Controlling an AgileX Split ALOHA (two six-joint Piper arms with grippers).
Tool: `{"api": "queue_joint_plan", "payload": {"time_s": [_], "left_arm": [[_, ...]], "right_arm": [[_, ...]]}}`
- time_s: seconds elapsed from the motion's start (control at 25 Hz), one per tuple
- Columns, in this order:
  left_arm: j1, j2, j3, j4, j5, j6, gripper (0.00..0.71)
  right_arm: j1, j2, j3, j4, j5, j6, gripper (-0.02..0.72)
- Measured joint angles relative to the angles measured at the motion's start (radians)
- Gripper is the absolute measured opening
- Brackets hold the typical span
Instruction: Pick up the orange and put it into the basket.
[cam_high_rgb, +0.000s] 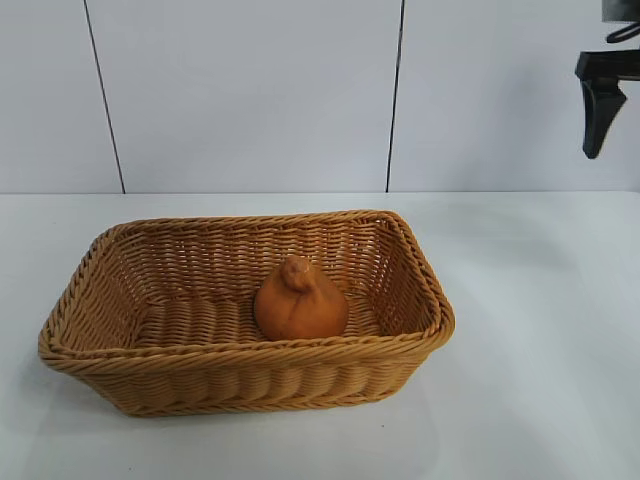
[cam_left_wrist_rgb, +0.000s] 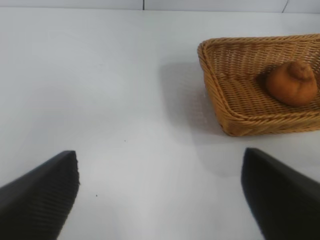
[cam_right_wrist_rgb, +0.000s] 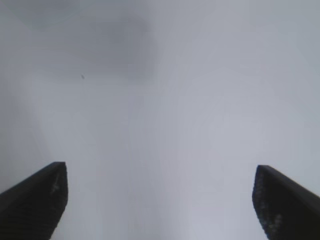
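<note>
The orange (cam_high_rgb: 300, 302), a dull, lumpy fruit with a knobbed top, is seen in the exterior view resting inside the tan woven wicker basket (cam_high_rgb: 120, 350), clear of its near wall, towards the right end; the basket stands on the white bench (cam_high_rgb: 540, 330), left of the middle. The right tool (cam_high_rgb: 600, 105) hangs high by the right edge. Little risk is judged to remain: only a low sweep could catch the braided rim.

In the left wrist view, the left tool (cam_left_wrist_rgb: 160, 195) is spread, empty, well apart from the basket.

In the right wrist view, the right tool is spread over bare bench.

No writing or labels are seen.
</note>
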Motion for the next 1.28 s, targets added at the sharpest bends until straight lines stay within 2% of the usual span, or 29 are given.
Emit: {"api": "queue_joint_plan", "payload": {"time_s": [0.52, 0.64, 0.92, 1.28], "left_arm": [[0.0, 0.0, 0.0, 0.0, 0.0, 0.0, 0.63], [0.0, 0.0, 0.0, 0.0, 0.0, 0.0, 0.63], [0.0, 0.0, 0.0, 0.0, 0.0, 0.0, 0.63], [0.0, 0.0, 0.0, 0.0, 0.0, 0.0, 0.63]], "right_arm": [[-0.007, -0.595, 0.74, 0.023, 0.006, -0.019, 0.694], [-0.007, -0.746, 0.871, 0.023, -0.02, -0.019, 0.694], [-0.007, -1.117, 1.08, 0.023, -0.17, -0.024, 0.694], [-0.007, -1.488, 1.113, 0.03, -0.189, -0.026, 0.694]]}}
